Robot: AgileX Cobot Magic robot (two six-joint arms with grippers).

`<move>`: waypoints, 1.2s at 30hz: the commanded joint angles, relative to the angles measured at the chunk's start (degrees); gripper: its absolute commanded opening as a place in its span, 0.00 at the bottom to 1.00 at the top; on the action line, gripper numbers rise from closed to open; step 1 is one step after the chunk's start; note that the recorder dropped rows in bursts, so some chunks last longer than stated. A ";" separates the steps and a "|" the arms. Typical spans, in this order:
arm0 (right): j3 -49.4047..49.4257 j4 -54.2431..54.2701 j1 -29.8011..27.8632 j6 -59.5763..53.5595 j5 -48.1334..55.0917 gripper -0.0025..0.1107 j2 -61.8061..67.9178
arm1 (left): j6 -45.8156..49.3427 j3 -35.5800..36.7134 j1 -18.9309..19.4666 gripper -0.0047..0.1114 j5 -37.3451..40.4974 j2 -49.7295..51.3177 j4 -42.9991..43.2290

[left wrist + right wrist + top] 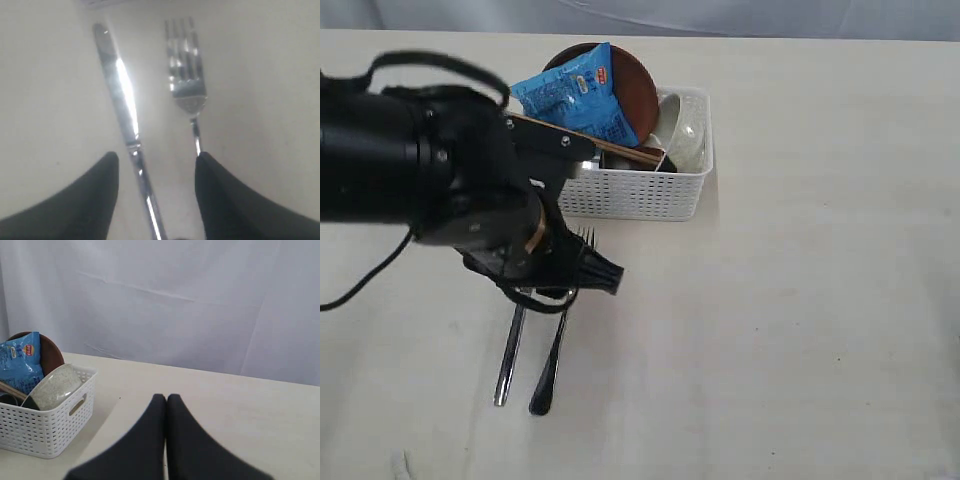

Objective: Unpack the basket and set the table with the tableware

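Pale cream table [800, 350] under knife [508, 358] and fork [550, 368], white curtain [175, 300] behind

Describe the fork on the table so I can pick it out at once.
In the exterior view, find the white basket on the table; just below it, under the left gripper, two steel pieces lie side by side. The fork is the right-hand one, its tines toward the basket; the knife beside it has a plain blade.

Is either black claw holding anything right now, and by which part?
Nothing is held. The left gripper stands open above the knife and fork lying on the table; the right gripper is shut and empty.
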 commanded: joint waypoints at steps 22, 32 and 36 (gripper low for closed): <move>0.05 0.03 -0.33 -0.11 -0.58 0.02 -0.30 | 20.59 -6.23 3.82 0.43 -4.90 10.93 -21.31; 0.05 0.03 -0.33 -0.11 -0.58 0.02 -0.30 | 17.57 -6.01 3.82 0.39 -5.18 14.82 -16.57; 0.05 0.03 -0.33 -0.11 -0.58 0.02 -0.30 | 17.57 -6.01 3.82 0.10 -5.40 14.82 -16.57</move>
